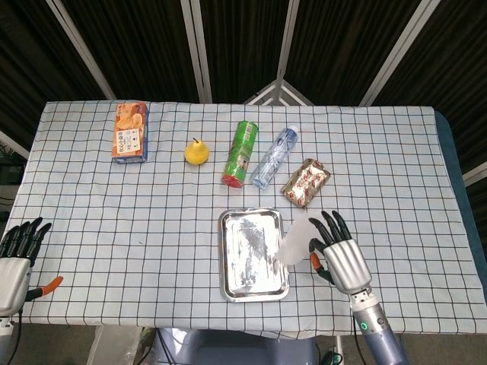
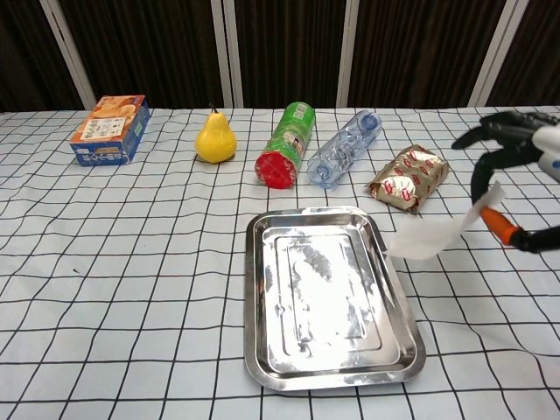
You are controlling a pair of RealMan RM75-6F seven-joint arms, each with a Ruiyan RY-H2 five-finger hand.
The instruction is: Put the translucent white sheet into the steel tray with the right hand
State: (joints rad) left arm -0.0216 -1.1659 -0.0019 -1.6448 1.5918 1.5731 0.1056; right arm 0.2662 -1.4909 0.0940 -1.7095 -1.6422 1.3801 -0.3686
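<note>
Worktop (image 1: 152,213): spreading under a checked cloth, carrying everything in both views.
Steel tray (image 1: 253,255): lying flat near the front edge (nothing inside yet), just left of the lifted sheet.
Back row: lying beyond the tray — orange box (image 1: 130,131), green canister (image 1: 241,153), water bottle (image 1: 275,157), snack packet (image 1: 305,182), yellow pear (image 1: 196,152).
Right robot hand (image 1: 338,251): hanging clear of the cloth to the right of the tray, pinching one edge of the sheet, other fingers fanning out.
Left robot hand (image 1: 15,258): resting at the near left corner, well apart from the tray, fingers held straight, gripping nothing.
Translucent white sheet (image 2: 429,236): hanging in the air from the right robot hand, free end drooping toward the tray's right rim (image 2: 385,254).
Step in hand: carrying, probably about halfway.
Next move: shifting further left until hanging over the tray's middle, lowering, then loosening the pinch (a limp sheet, likely trailing over the rim otherwise).
</note>
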